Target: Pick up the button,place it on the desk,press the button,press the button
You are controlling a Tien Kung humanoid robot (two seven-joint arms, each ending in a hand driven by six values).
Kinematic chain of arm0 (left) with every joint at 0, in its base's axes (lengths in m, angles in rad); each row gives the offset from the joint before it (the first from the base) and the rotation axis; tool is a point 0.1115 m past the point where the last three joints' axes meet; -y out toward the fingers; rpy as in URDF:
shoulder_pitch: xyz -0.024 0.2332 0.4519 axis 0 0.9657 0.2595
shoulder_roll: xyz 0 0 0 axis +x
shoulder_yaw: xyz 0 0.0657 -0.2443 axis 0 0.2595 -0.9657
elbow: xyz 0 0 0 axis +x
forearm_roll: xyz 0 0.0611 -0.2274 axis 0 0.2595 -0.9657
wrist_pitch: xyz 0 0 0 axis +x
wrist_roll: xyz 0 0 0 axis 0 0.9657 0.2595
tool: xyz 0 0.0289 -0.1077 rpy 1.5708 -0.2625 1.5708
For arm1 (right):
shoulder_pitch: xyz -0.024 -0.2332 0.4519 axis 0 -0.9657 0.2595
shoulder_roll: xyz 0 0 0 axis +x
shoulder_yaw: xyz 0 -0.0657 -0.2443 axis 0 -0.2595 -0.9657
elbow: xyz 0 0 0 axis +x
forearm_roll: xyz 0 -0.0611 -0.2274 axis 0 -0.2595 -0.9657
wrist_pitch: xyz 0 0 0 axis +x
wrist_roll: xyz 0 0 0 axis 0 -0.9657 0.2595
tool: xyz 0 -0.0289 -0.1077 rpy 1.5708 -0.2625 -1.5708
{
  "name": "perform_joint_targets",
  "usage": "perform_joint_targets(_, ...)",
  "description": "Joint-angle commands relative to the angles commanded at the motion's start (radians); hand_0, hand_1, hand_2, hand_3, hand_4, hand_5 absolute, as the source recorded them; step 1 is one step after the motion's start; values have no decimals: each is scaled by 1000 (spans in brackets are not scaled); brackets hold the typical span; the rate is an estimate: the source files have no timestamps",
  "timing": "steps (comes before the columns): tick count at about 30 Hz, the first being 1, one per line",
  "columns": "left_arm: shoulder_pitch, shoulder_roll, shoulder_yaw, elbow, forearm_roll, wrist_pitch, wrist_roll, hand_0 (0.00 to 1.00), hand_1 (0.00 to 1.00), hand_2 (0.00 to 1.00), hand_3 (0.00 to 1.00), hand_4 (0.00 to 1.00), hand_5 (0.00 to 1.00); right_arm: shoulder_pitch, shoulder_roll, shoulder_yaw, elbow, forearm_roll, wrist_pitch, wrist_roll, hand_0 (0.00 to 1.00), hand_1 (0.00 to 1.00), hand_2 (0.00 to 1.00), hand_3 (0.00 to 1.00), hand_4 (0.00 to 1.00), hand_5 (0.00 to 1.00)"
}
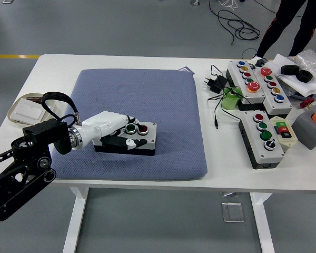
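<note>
A small grey button box (142,138) with a green and a red button on top lies on the blue-grey cushion (147,100), near its front edge. My left hand (118,130), white with black fingers, comes in from the left and reaches over the box, a fingertip at the red button, thumb along its front side and fingers over its top beside the green button. The box rests on the cushion. My right arm does not show.
At the right stand three larger button boxes (263,137), a black power adapter with cable (215,83), a green object (230,100) and a grey block (310,126). A white tray (23,109) lies at the left edge. A person's legs stand at the top right.
</note>
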Motion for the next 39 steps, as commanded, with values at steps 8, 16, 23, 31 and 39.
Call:
perform_joint_targets(8,4,11,-101,-64,11,76,23,41,130,193,831,776,998,-3,-1,-1,0,3,0,1,629,556,631,570,308,267)
perform_joint_targets(16,27,10,-239,16,-261,294,-19,47,412,498,883,775,998,-3,0,-1,0,2,1,0,629,556,632,570,308,266)
perform_joint_targets(23,56,20,-296,149,-553,364,-64,174,487,586,867,764,998,-5,-2,-9,0,16,-2,2,629,556,632,571,308,265)
perform_joint_targets(31,89,16,-292,239,-890,341,-121,906,920,989,984,763,998,-11,-2,-11,0,16,-1,0,629,555,632,570,310,264)
perform_joint_targets(39,105,13,-271,285,-1170,335,-125,902,926,998,998,778,998,-18,-3,-10,0,11,-1,-1,629,556,632,570,310,262)
